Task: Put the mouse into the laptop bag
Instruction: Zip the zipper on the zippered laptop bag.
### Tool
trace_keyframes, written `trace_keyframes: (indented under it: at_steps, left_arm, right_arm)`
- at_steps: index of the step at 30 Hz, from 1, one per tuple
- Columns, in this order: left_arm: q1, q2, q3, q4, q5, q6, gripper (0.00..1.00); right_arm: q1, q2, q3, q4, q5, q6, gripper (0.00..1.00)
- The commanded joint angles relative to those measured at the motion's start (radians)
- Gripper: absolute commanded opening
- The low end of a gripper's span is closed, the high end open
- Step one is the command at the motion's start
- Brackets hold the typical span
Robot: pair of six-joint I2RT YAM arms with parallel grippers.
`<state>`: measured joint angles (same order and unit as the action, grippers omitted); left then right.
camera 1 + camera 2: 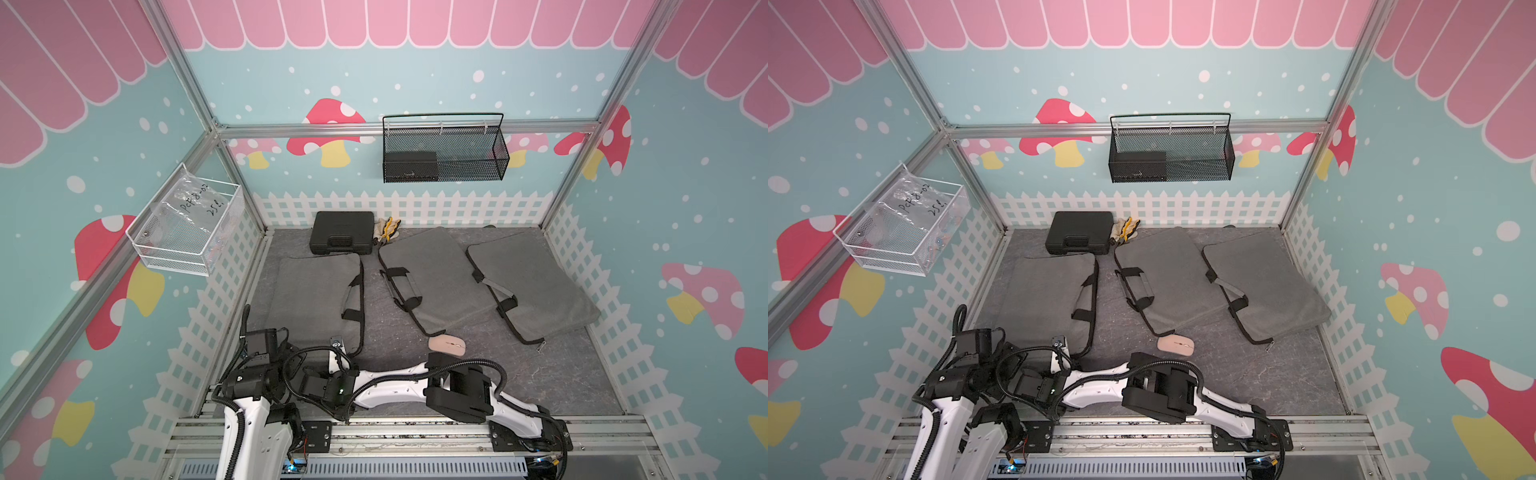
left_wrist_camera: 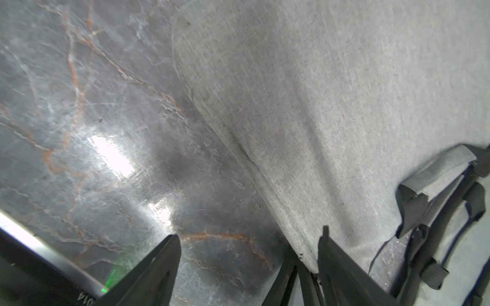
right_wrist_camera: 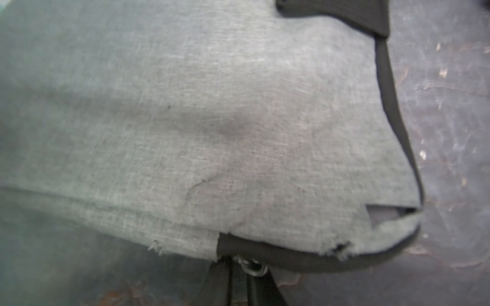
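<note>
Trouble could be caused if the tiny zipper pull [image 3: 253, 267], pinched by the clenched right gripper [image 3: 245, 284] at the corner of the laptop bag [image 1: 316, 291], is lost or the bag is dragged, as nothing is held by the wide-open left gripper [image 2: 249, 265], and the mouse [image 1: 446, 344] is seen lying on the worktop [image 1: 540, 374].

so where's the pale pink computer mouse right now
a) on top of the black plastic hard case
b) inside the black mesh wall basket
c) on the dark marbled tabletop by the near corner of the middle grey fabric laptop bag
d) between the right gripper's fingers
c: in both top views the pale pink mouse lies on the bare tabletop, right by the near corner of the middle grey laptop bag.
</note>
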<state>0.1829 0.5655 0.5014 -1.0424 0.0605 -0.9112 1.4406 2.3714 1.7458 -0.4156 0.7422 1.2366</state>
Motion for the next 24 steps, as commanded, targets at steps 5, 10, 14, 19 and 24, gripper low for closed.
trace_keyframes:
  at_steps: [5,10,14,19,24]
  left_arm:
    - [0.007,-0.022,-0.030,0.000,0.051,-0.010,0.84]
    - [0.007,-0.041,-0.053,0.006,0.089,-0.002,0.85]
    - [0.007,-0.073,-0.111,0.041,0.134,-0.020,0.86]
    - [0.007,-0.082,-0.162,0.096,0.147,-0.040,0.85]
    - [0.008,-0.037,-0.190,0.154,0.145,-0.040,0.33]
  right_arm:
    - [0.002,-0.017,-0.106,0.086,-0.128,-0.139,0.00]
    - [0.014,-0.157,-0.279,0.329,-0.210,-0.266,0.00]
    - [0.015,-0.235,-0.390,0.477,-0.279,-0.318,0.00]
    - [0.015,-0.272,-0.438,0.501,-0.290,-0.320,0.00]
    - [0.019,-0.310,-0.501,0.542,-0.288,-0.336,0.00]
